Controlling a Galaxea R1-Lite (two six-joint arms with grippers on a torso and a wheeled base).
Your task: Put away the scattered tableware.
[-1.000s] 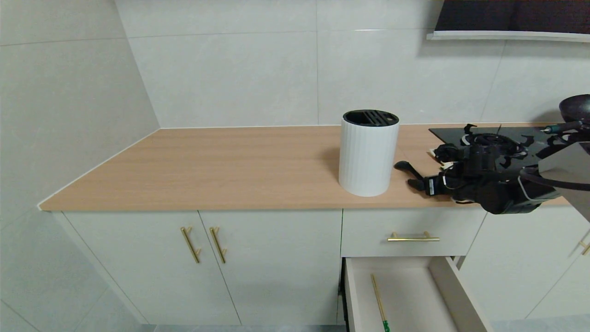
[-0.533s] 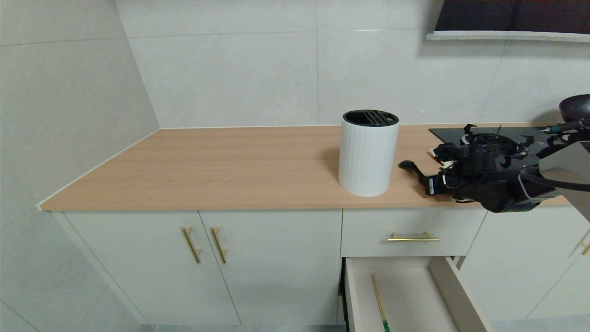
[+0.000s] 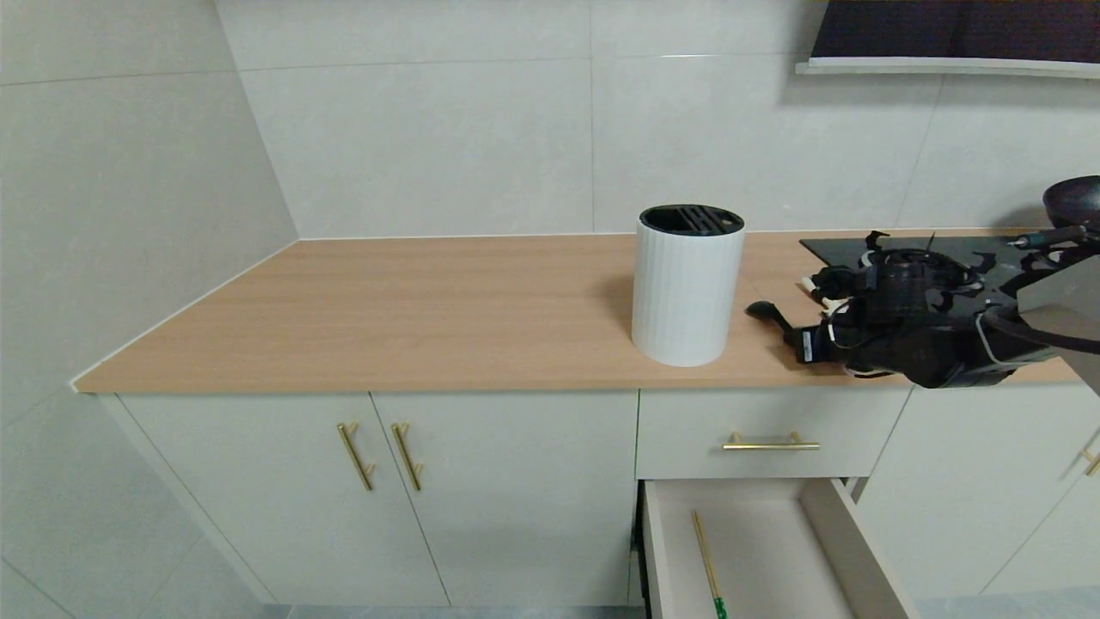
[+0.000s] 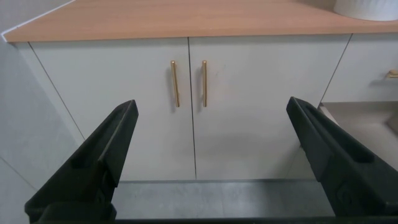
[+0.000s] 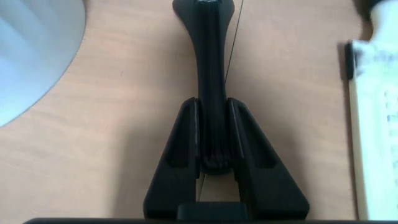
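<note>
We log right gripper (image 5: pixel 213 115) fingers clamped on the black utensil (image 3: pixel 761 309), at the desk (image 3: pixel 430 309) just right of the white holder (image 3: pixel 686 292); left gripper (image 4: pixel 211 109) fingers apart, facing cabinet doors (image 4: pixel 261 112)

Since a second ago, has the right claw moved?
Yes. The right claw, shut on the black handle, has drawn slightly away from the white holder, toward the stove.

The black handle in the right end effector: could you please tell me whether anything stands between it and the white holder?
Nothing visible does. The handle, gripped by the right end effector, is beside the holder, with only bare counter between them. The holder's slots face up, so it would probably need lifting.
</note>
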